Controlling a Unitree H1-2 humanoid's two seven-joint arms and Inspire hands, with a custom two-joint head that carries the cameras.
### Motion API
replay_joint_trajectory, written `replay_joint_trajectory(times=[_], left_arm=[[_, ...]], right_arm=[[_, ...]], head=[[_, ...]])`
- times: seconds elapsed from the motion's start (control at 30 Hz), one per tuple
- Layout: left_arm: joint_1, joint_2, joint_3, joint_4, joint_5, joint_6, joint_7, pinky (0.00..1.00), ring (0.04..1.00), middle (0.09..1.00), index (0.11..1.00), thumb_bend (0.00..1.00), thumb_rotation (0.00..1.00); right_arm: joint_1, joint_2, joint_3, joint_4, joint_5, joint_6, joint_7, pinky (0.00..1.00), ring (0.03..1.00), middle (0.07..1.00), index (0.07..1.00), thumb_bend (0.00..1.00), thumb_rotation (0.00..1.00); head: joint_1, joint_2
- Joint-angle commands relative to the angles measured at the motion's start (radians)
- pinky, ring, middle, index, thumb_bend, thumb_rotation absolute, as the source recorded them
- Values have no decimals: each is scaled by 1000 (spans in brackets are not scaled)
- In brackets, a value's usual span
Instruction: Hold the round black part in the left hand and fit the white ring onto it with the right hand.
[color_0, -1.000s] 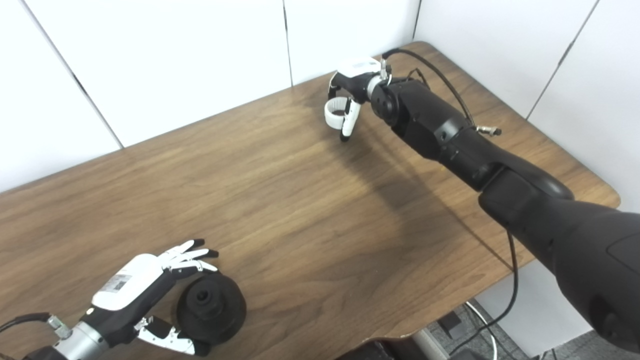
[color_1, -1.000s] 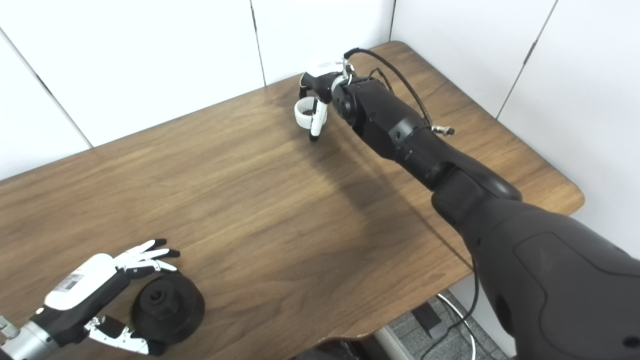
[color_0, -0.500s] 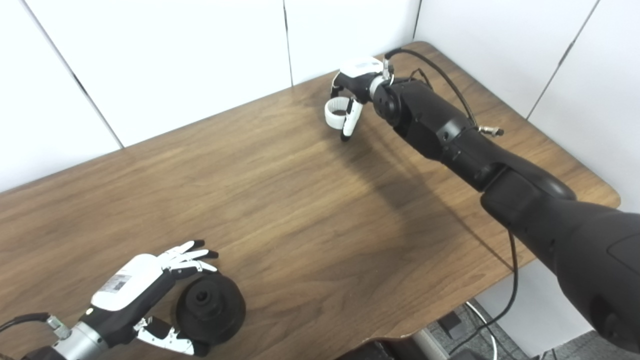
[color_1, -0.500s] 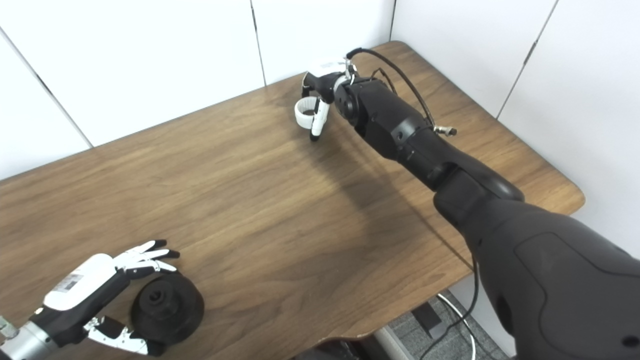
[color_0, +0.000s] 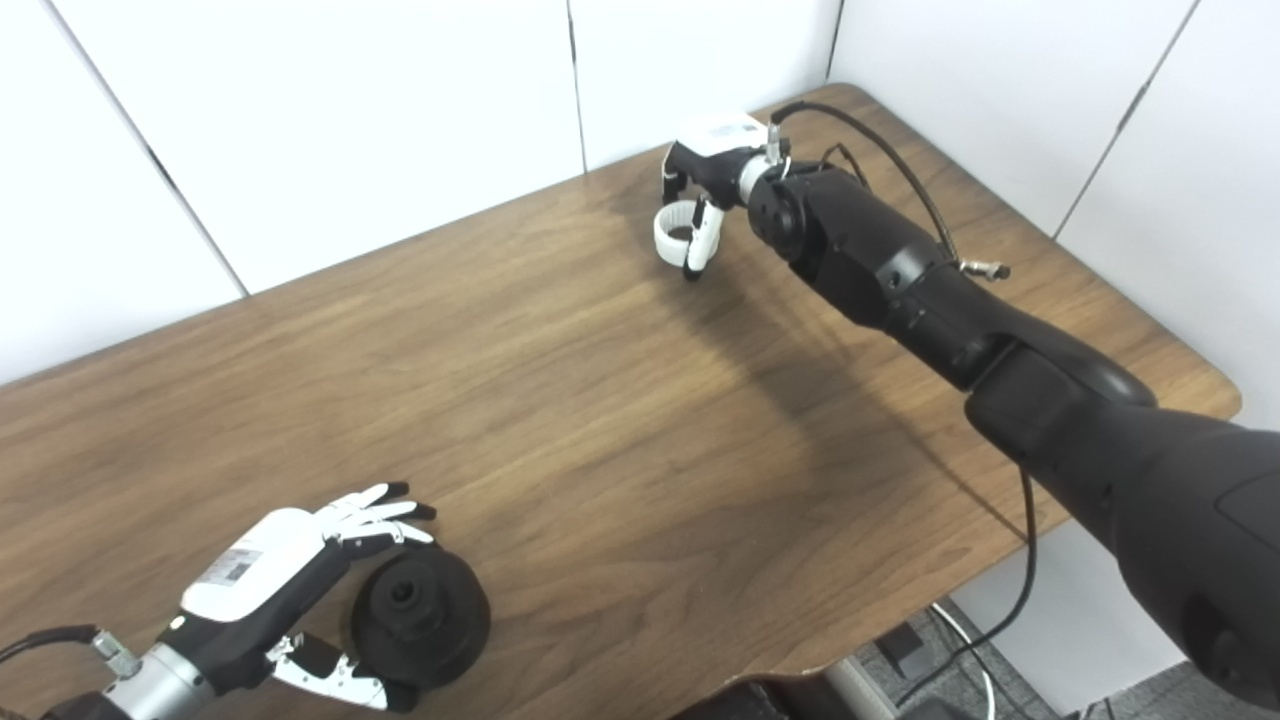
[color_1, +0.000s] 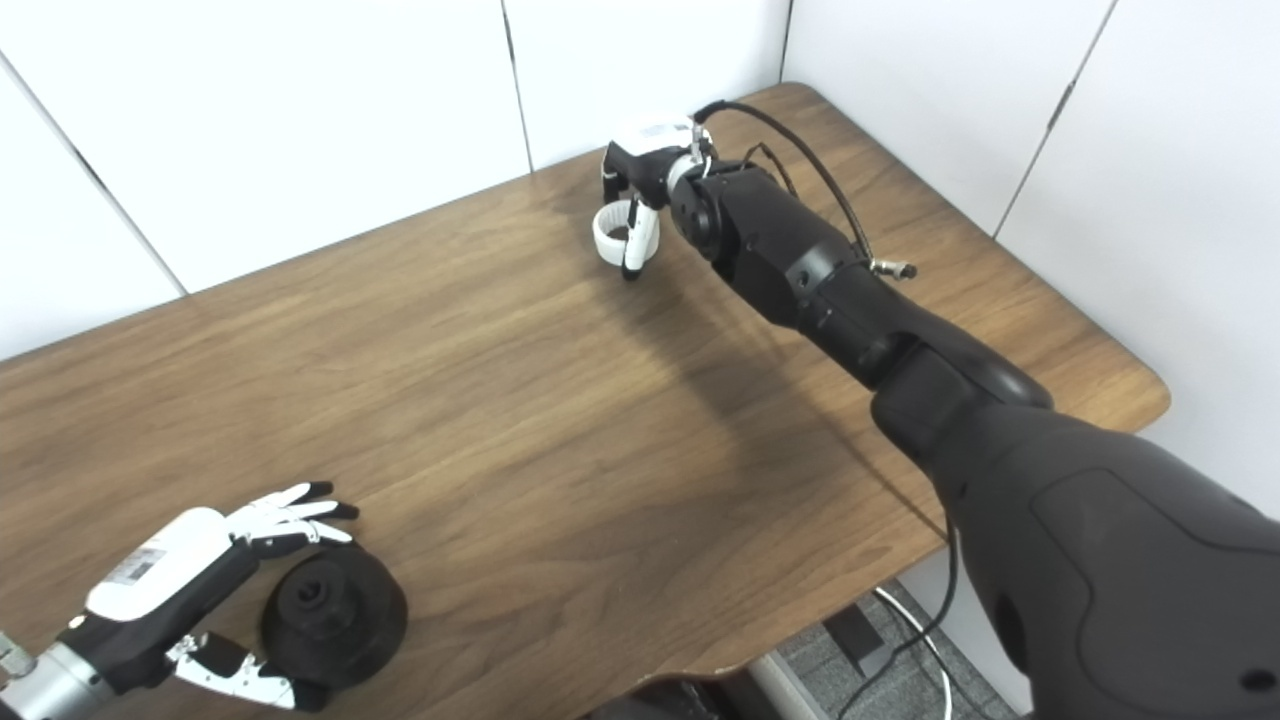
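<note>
dark brown wood-grain table (color_0: 560, 400), black round part (color_0: 420, 615), white ring (color_0: 675, 230), black-tipped white fingers (color_0: 375, 505)

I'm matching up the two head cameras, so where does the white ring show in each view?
Left eye view: the white ring sits upper centre, at the right hand, near the table's far edge.
Right eye view: the same ring sits a little further left, again at that hand.
Shared landmark: the round black part by the left hand, bottom left.

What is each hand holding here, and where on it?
Right hand: white ring, pinched at its rim. Left hand: cupped around the round black part's side, gripping it.
</note>
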Motion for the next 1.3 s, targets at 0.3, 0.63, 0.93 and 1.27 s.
replay_joint_trajectory(times=[0.3,0.63,0.93,1.27], left_arm=[[-11,28,9,-14,10,6,-12,936,970,889,490,520,75],[-9,12,8,2,-5,10,-5,888,956,881,490,521,74],[-10,-16,-8,-24,31,60,-15,917,973,893,491,521,76],[-16,-65,-17,-5,78,48,22,858,959,883,490,521,77]], right_arm=[[-9,-35,-22,-11,-3,-44,-59,694,751,719,482,522,132],[13,-39,-66,-100,53,-79,-46,701,766,735,483,521,131],[37,-74,-85,-211,81,-111,-4,701,764,733,483,521,135],[60,-100,-103,-320,116,-182,37,748,764,727,483,523,132]], head=[[8,6],[95,26],[249,66],[396,111]])
